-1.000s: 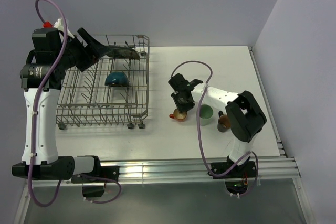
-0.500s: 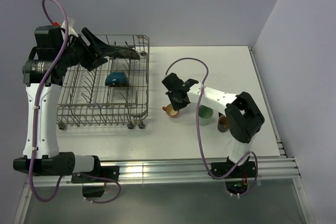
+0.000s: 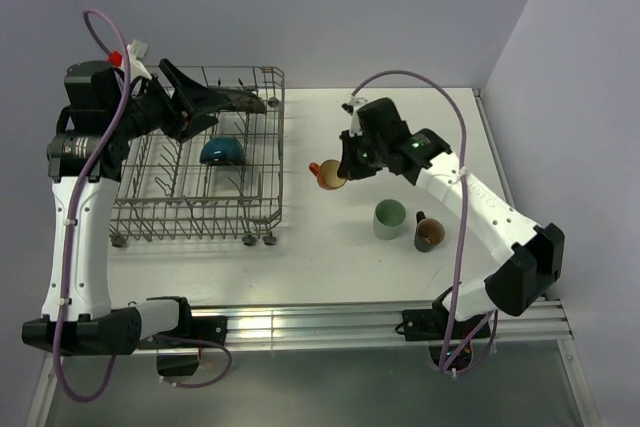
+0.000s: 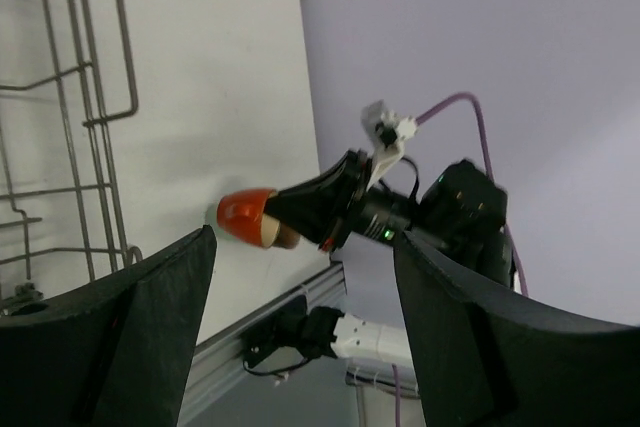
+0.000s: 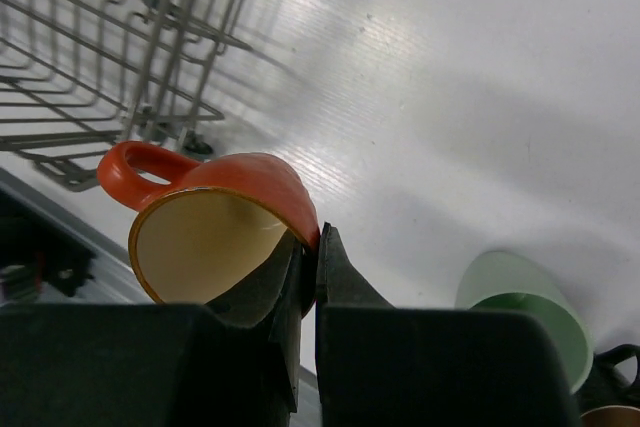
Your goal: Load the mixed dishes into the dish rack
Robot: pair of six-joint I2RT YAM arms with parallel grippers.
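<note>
One grip: right fingers (image 5: 345, 292) pinch orange-red cup (image 5: 240, 182) by rim; may slip onto bench (image 5: 450, 97).
Left fingers (image 4: 120, 347): spread open by rack (image 3: 279, 137), upper left; may clash.

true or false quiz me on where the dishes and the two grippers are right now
1. The right gripper is shut on the rim of the orange-red cup. True.
2. The blue bowl sits on the table. False: it lies inside the dish rack.
3. The pale green mug is loaded in the rack. False: it stands on the table beside the brown cup.
4. The left gripper is open, with nothing between its fingers. True.
</note>
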